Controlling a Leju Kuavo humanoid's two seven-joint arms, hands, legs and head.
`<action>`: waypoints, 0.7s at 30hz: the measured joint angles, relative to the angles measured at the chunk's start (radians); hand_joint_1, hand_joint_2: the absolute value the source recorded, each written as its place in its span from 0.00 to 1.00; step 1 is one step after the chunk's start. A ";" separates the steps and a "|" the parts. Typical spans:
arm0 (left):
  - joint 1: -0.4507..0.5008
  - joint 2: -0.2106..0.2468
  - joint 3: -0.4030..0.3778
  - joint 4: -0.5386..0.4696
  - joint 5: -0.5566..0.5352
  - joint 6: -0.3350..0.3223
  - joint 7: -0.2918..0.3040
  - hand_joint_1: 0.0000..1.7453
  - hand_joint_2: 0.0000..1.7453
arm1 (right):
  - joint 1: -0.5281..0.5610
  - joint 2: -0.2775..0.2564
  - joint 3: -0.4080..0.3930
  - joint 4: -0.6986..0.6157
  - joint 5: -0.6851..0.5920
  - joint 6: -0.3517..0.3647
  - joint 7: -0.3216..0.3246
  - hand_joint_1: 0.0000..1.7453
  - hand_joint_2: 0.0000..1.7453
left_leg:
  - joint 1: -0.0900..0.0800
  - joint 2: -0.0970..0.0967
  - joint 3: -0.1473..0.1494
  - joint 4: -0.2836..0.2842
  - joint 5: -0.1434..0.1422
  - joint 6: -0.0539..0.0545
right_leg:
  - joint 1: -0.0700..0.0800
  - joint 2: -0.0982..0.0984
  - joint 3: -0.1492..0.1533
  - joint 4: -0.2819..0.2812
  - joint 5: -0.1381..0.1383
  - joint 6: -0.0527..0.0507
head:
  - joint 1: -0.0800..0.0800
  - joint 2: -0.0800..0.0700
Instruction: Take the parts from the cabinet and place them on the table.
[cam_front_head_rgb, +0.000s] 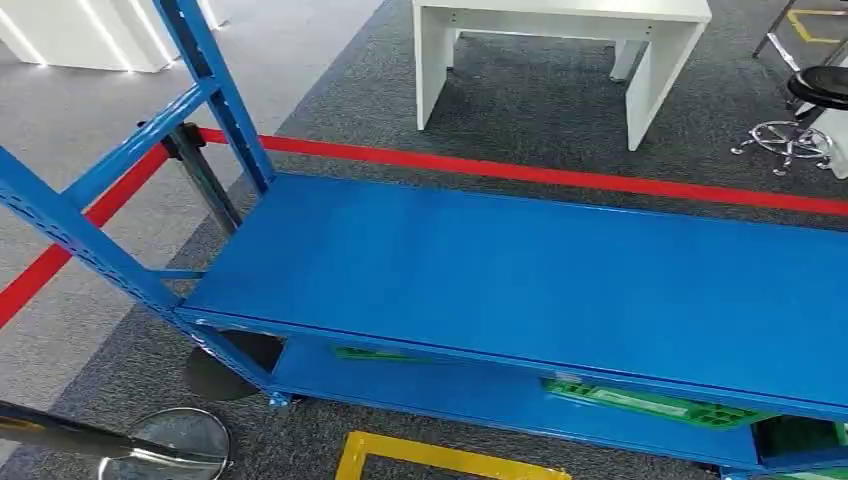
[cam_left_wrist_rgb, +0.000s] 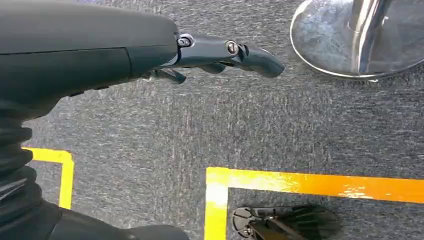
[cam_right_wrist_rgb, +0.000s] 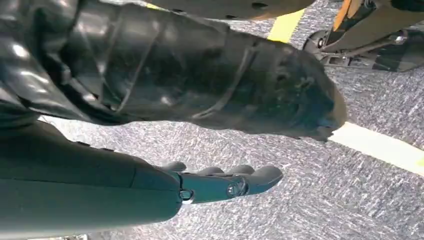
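Probably the green parts (cam_front_head_rgb: 650, 403) will be light and stiff to handle. They look like crates of moulded plastic, with only the sides and rims showing, so they should not bend much, but the smooth surface may slip between the fingers. My judgement is that the best place to take hold is the long front edge that comes out from under the top shelf (cam_front_head_rgb: 560, 265), pinching across the thin side, because the flat face gives nothing to grip. The low position will also ask for a deep reach under the top shelf.

The parts lie on the lower shelf (cam_front_head_rgb: 420, 390) of the blue cabinet (cam_front_head_rgb: 215, 85), mostly hidden by the top shelf. I can see 1 bright green crate with lighter markings on its face, lying tilted toward the right side of the lower shelf. A thinner strip of another green crate shows further left on the same shelf, and a darker green one (cam_front_head_rgb: 795, 435) sits at the far right. How many parts there are in all I cannot tell.

The white table (cam_front_head_rgb: 560, 35) stands beyond the cabinet, past the red barrier belt (cam_front_head_rgb: 560, 176), well apart from the parts.

Both arms hang down over the grey carpet (cam_left_wrist_rgb: 200, 130). The left hand (cam_left_wrist_rgb: 220, 57) holds nothing, its fingers loosely extended and close together. The right hand (cam_right_wrist_rgb: 225, 182) is also without anything, with fingers nearly straight.
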 joint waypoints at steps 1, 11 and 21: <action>0.000 0.000 0.000 0.000 0.000 0.000 0.000 0.00 1.00 | 0.000 0.001 0.000 0.000 0.000 0.000 0.000 0.00 0.00 | -0.001 0.000 -0.001 0.001 -0.001 0.002 | -0.001 0.000 0.000 0.000 0.001 0.002 | 0.000 0.000; -0.002 -0.004 0.000 0.000 0.000 0.000 0.000 0.00 1.00 | 0.006 0.002 -0.001 0.000 -0.005 0.000 -0.001 0.00 0.00 | 0.015 0.028 0.008 -0.031 0.017 0.018 | -0.010 0.008 -0.142 0.261 -0.086 0.037 | 0.012 0.000; -0.004 -0.002 0.007 0.002 -0.002 0.001 0.000 0.00 1.00 | 0.000 0.005 -0.002 0.000 -0.007 -0.001 -0.006 0.00 0.00 | 0.024 0.018 0.001 0.045 -0.059 -0.040 | -0.005 0.001 -0.027 0.018 0.007 -0.025 | 0.005 0.000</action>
